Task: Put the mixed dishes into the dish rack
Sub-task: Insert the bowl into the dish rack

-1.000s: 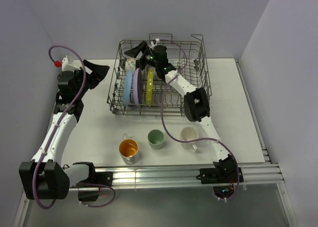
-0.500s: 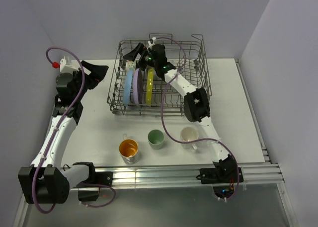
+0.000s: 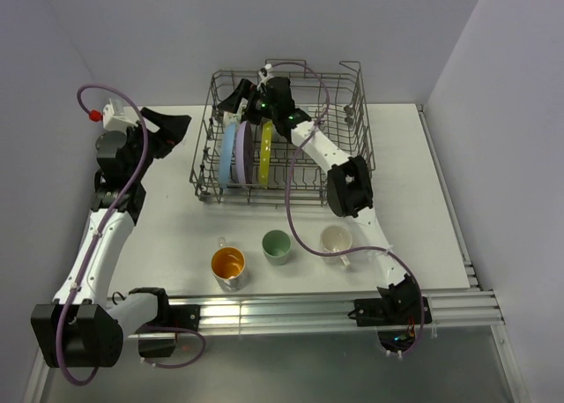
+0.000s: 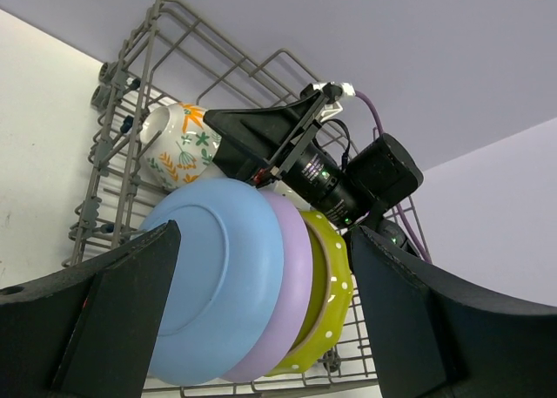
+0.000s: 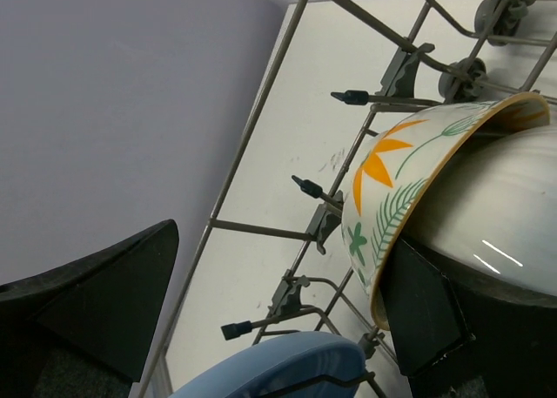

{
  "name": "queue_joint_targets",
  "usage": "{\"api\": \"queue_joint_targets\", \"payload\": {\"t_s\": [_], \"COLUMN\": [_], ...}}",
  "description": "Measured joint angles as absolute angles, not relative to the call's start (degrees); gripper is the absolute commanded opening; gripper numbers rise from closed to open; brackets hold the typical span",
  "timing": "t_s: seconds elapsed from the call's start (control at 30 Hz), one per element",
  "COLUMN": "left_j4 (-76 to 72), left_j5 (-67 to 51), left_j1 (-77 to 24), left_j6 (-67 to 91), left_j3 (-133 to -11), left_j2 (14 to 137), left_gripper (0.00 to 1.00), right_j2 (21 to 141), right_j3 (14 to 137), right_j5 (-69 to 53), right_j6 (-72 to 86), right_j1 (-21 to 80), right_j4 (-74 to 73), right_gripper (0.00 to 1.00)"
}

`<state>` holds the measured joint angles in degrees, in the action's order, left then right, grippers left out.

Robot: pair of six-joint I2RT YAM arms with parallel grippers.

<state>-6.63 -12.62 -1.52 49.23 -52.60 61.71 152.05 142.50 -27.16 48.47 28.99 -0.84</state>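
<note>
Right gripper (image 3: pixel 244 99) is hovering wide open at the floral bowl (image 5: pixel 392 189), which is leaning in the dish rack (image 3: pixel 352 112), in its far left corner behind the blue plate (image 3: pixel 228 152), lavender plate (image 3: pixel 240 152) and yellow-green plate (image 3: pixel 265 152). Orange-inside cup (image 3: pixel 227 264), pale green cup (image 3: pixel 277 245) and white mug (image 3: pixel 336 239) are standing on the table (image 3: pixel 414 200). Left gripper (image 3: pixel 179 130) is hanging open beside the rack.

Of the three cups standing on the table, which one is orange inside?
The leftmost cup, on the left arm's side. The pale green cup sits in the middle and the white mug on the right.
</note>
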Motion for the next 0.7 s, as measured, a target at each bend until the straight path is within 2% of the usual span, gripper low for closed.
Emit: {"api": "queue_joint_targets", "payload": {"t_s": [0.7], "left_j4": [-7.05], "left_j5": [-12.45], "left_j1": [-1.52], "left_j6": [49.19], "left_j3": [-50.43], "left_j2": [56.01], "left_gripper": [0.87], "right_j2": [146.17], "right_j3": [140.05], "right_j5": [-24.88], "right_j6": [35.90], "right_j1": [28.60], "right_j4": [-3.29], "right_gripper": [1.00]}}
